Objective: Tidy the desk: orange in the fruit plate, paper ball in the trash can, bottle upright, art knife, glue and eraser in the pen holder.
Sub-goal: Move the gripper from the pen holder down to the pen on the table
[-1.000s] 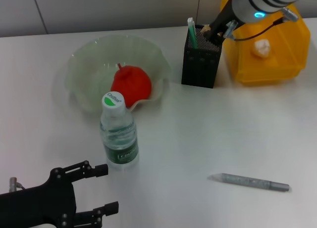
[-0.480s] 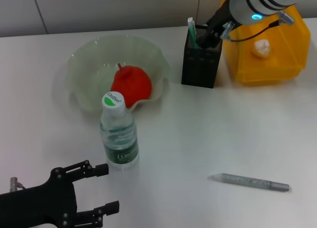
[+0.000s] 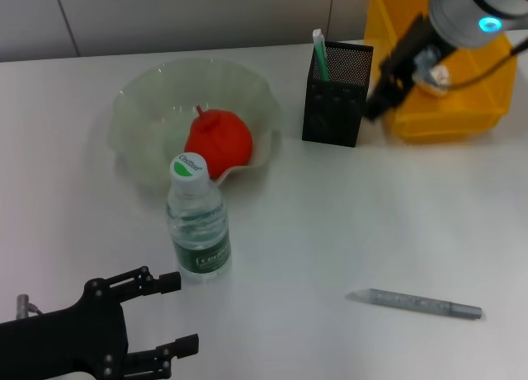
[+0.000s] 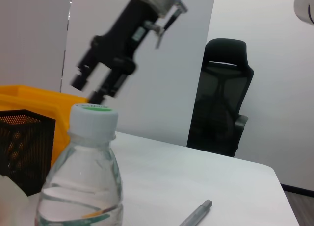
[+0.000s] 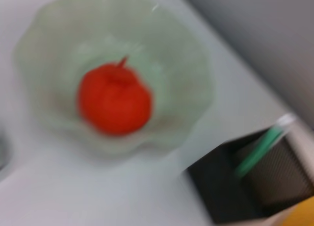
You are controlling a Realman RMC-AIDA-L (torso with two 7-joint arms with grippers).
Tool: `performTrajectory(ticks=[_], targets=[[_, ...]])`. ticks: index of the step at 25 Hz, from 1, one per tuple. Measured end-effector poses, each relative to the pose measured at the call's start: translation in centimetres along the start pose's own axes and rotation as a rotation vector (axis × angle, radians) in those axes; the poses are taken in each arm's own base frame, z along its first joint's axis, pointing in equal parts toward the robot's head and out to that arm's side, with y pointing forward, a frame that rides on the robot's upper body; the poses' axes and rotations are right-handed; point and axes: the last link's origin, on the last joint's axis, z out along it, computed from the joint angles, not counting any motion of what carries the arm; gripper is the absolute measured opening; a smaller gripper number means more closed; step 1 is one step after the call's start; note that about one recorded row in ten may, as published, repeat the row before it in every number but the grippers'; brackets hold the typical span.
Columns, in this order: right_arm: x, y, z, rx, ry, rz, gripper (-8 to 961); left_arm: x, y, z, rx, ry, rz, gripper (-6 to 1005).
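We note that the right end effector (image 3: 381,100) has withdrawn from above the pen holder (image 3: 334,96) and now hangs just beside it, between the holder and the trash can (image 3: 462,108); a moment ago its fingers were down at the holder's mouth. Its jaws stand well parted and we see nothing between them, so we judge that the item it carried has been released into the holder, though the contents are hidden apart from a green-and-white stick (image 3: 318,54) leaning at the near-left corner. The orange (image 3: 217,143) lies in the fruit plate (image 3: 132,116), unchanged. The bottle (image 3: 196,219) stands upright on the table (image 3: 330,232), just in front of the plate. The paper ball (image 3: 437,77) shows partly behind the right arm, inside the trash can. A grey pen-like tool (image 3: 417,303), which we take to be the art knife, lies flat on the table well apart from the holder and is not yet put away. The left end effector (image 3: 169,314) rests low at the near edge, jaws wide open and empty, near the bottle but not touching it. We judge the grey tool to be the remaining item, within the right arm's side
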Motion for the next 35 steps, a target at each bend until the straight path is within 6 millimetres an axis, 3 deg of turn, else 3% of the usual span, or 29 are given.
performTrajectory(ticks=[2,6,10,12,26,35], targets=[[0.8,1.7,-0.3,-0.104,0.075,-0.017,654,0.1,-0.1,0.1,-0.002,0.0,0.002,783],[1.6,3.1,-0.2,-0.197,0.128,-0.041,652,0.1,-0.1,0.1,-0.004,0.0,0.002,783],[2.6,4.7,0.8,-0.305,0.181,-0.079,649,0.2,-0.2,0.1,-0.002,0.001,0.003,783],[3.0,5.8,2.2,-0.364,0.226,-0.104,648,0.3,-0.3,0.2,-0.001,0.003,0.005,783],[3.6,9.5,5.7,-0.377,0.348,-0.272,639,0.2,-0.3,0.1,0.013,0.013,-0.006,783],[4.2,10.2,7.2,-0.364,0.387,-0.282,633,0.1,-0.3,0.2,0.017,0.014,-0.006,783]])
